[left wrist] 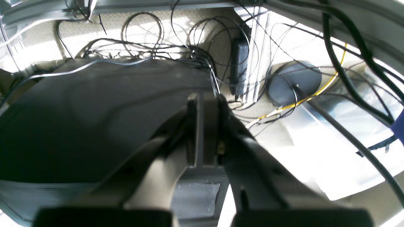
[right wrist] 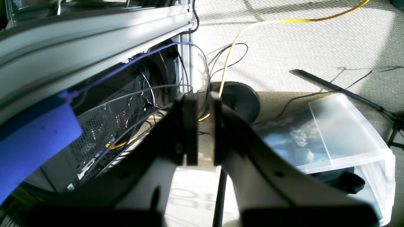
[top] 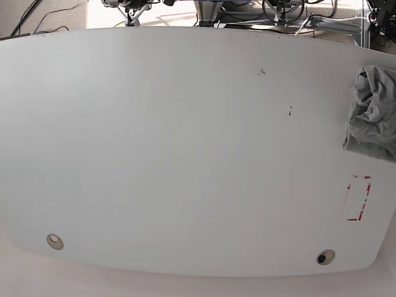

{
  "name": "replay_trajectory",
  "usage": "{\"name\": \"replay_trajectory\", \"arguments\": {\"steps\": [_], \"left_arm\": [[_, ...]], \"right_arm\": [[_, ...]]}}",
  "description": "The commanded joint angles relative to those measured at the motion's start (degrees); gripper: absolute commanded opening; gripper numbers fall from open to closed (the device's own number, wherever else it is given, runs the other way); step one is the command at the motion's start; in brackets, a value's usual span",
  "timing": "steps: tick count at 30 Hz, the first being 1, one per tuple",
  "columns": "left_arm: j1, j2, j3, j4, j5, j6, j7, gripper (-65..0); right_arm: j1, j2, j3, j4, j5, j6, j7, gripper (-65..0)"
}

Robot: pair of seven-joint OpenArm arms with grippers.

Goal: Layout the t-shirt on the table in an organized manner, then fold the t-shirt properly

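- From the base view I've got the t-shirt (top: 373, 111) bunched in a wrinkly grey heap at the far right edge of the tabletop (top: 185, 154) — partly cut off by the frame.
- The red dashed rectangle (top: 358, 198) sits just below the heap, not touching it; one grommet (top: 55, 241) is bottom left, the other grommet (top: 325, 257) bottom right.
- Neither arm shows over the tabletop in that view.
- Left claw (left wrist: 206, 101) is pinched together with nothing in it, pointing at a tangle of black cables (left wrist: 164, 50) on the carpet.
- Right claw (right wrist: 203, 104) is nearly closed, a slim gap between the tips, empty — a clear plastic bin (right wrist: 344, 138) and yellow cable (right wrist: 268, 22) lie on the floor beyond it.
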Motion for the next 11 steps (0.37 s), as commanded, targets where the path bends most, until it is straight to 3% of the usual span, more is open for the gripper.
{"name": "replay_trajectory", "arguments": {"steps": [1,6,11], "left_arm": [[-0.27,-0.24,0.04,0.00,-0.10,0.06,0.86,-64.6],[-0.19,-0.24,0.04,0.00,-0.01,2.61,0.95,-64.6],[-0.10,-0.15,0.04,0.00,-0.01,4.72,0.95,-64.6]], "right_arm": [[0.08,-0.22,-2.03,0.01,0.07,-2.37,-0.21,-59.0],[0.08,-0.66,-5.81,0.01,0.25,-6.33,-0.21,-58.8],[0.08,-1.72,-6.16,0.01,0.16,-7.65,-0.21,-58.8]]}}
